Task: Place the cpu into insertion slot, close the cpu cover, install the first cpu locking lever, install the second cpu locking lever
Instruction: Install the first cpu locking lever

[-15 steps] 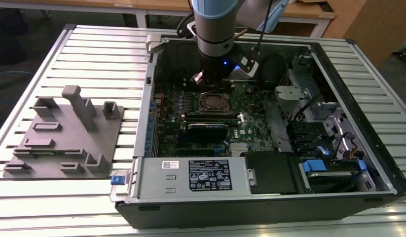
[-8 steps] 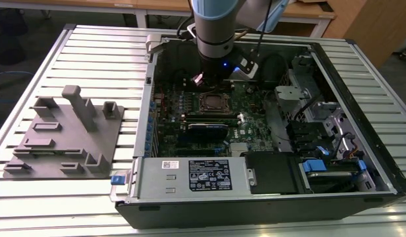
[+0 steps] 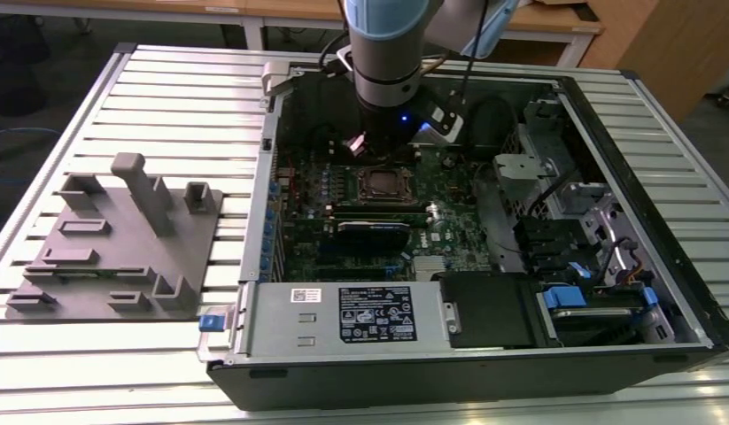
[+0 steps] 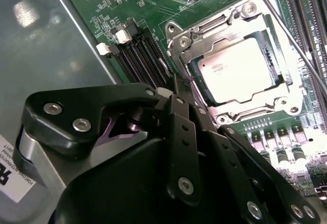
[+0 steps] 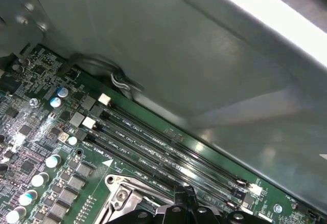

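Note:
The cpu (image 4: 235, 70), a dull silver square chip, lies in the insertion slot (image 3: 382, 184) on the green motherboard. The cpu cover (image 4: 204, 36), a thin silver frame, lies flat around the chip's edges. A thin metal locking lever (image 4: 296, 45) runs along one side of the socket. My gripper (image 4: 174, 83) hangs low inside the case, its black fingertips together and empty, just off one corner of the socket. In the exterior view the gripper (image 3: 376, 162) stands right behind the socket. The fingertips (image 5: 185, 199) also reach the socket's edge in the first wrist view.
Long black memory slots (image 5: 168, 152) run between the socket and the grey case wall (image 5: 179, 55). A grey power-supply box (image 3: 340, 314) fills the case's near side, with drive bays (image 3: 577, 230) at the exterior view's right. A grey fixture plate (image 3: 116, 239) sits outside on the slatted table.

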You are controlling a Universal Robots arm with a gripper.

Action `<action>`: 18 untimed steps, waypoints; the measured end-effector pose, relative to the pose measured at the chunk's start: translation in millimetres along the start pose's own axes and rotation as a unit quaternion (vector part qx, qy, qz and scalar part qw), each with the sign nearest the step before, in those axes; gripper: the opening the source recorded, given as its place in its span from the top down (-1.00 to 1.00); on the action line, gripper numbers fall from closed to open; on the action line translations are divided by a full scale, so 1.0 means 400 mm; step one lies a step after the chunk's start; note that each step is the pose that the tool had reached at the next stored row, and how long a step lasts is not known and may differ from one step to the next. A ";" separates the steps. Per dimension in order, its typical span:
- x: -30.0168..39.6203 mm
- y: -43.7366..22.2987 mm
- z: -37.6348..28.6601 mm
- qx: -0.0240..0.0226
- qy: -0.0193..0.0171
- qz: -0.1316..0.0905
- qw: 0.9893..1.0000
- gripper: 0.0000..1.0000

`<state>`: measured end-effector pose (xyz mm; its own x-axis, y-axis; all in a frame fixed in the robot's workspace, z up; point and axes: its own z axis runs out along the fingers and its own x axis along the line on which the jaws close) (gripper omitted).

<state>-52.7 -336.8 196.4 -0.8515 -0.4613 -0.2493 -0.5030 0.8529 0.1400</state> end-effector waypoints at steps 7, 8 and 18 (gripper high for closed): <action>-0.003 0.002 0.002 0.001 0.000 0.000 1.000 0.79; -0.003 0.002 0.002 0.001 0.000 0.000 1.000 0.79; -0.008 0.008 -0.009 0.000 0.000 0.000 1.000 0.79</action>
<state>-52.1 -333.4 201.2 -0.8514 -0.4613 -0.2498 -0.5032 0.8527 0.1405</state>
